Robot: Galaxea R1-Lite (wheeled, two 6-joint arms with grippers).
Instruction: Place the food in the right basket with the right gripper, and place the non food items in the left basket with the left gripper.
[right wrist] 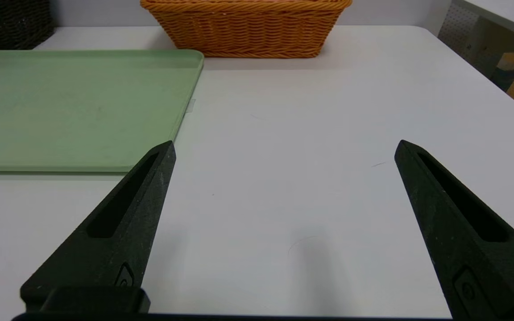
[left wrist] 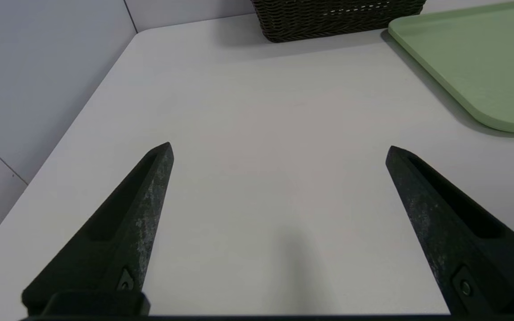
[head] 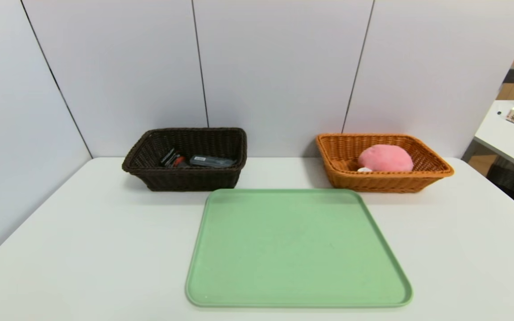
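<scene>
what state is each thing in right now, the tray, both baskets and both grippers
Green tray: flat on the table, empty.
Dark brown wicker basket: upright, items inside.
Orange wicker basket: upright, holding a pink plush-looking item and something small and white.
Left gripper: open, nothing held, above the table.
Right gripper: open, nothing held, above the table.

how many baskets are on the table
2: a dark brown basket behind the green tray's left corner, and an orange-brown basket behind its right corner. Both are in full view, so neither count is in doubt.
</scene>
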